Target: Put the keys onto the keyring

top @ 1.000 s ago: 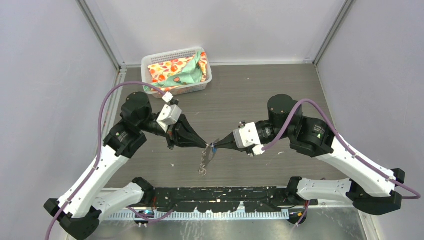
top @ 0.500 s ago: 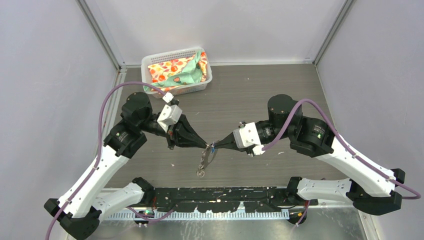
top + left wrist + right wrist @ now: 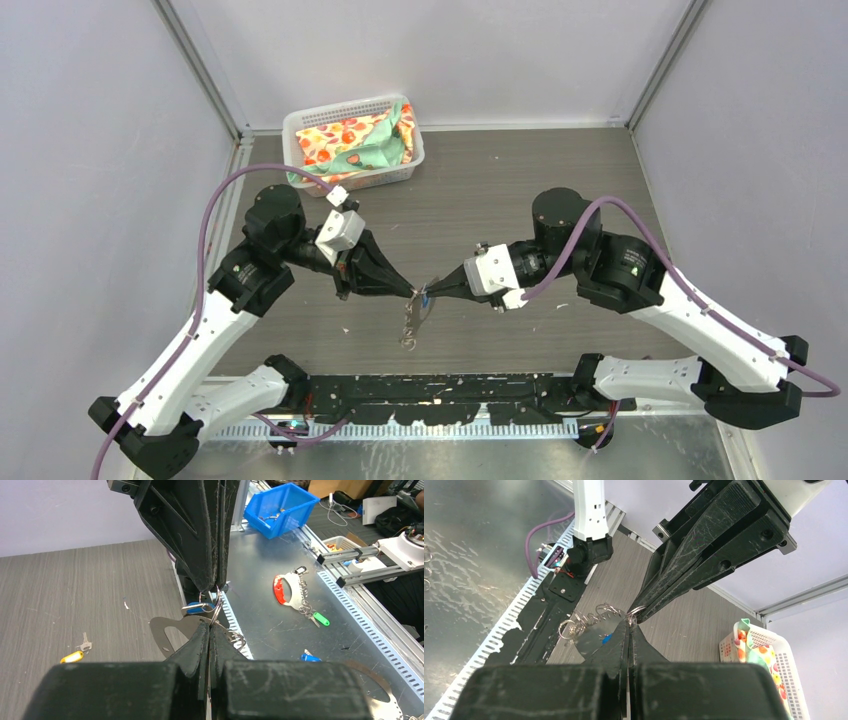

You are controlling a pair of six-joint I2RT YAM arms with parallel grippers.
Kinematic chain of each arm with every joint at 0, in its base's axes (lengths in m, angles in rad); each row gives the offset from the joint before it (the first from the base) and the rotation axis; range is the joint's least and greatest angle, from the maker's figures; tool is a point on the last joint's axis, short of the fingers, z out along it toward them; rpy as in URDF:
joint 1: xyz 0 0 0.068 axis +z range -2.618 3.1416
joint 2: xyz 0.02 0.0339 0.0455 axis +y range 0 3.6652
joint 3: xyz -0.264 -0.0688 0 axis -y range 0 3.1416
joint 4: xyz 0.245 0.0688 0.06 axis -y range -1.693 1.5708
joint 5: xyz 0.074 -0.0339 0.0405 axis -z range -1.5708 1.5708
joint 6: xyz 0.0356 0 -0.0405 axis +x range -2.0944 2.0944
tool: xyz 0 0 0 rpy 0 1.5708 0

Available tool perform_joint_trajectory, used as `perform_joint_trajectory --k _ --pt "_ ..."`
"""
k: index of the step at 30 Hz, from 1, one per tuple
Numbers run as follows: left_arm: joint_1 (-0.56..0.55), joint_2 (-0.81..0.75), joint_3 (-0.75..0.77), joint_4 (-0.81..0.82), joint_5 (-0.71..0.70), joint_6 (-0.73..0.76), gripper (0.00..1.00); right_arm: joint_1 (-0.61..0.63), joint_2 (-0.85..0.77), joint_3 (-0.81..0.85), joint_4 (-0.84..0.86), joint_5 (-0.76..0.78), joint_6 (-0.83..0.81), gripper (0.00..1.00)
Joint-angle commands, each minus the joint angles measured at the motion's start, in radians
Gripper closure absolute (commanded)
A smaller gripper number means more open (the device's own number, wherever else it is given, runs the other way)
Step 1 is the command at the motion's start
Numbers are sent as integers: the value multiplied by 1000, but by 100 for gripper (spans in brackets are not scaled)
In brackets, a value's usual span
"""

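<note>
Left gripper [image 3: 412,291]: black tapered fingers, scuffed matte plastic, clenched with only a hairline slit between them. Its tips pinch a thin wire ring beside the keyring [image 3: 167,630], a thin, flat, silvery plate with an oval hole. In the left wrist view the plate juts out to the left of the tips.

Yellow-headed key [image 3: 72,656]: lies flat on the grey wood-grain table [image 3: 500,190], well apart from those tips. A small bare-metal key [image 3: 85,643] lies just beside it.

Between the two grippers: blue-headed key [image 3: 196,609] on a thin wire loop [image 3: 218,609], just beside the plate. A chain of wire rings [image 3: 408,318] hangs below the tips.

Right gripper [image 3: 434,293]: fingers pressed together, meeting the left's tip to tip and nipping the top of the wire loop.
</note>
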Motion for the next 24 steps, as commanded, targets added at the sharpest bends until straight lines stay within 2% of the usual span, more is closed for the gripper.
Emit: perform_joint_trajectory --k 1,13,24 --pt "-3 -11 7 -10 17 12 100 5 12 33 46 -15 -2 99" --pt "-4 -18 19 -88 54 147 100 5 27 49 30 15 -12 99" --pt "-3 -19 44 -70 60 124 100 5 -45 27 -61 102 -38 99"
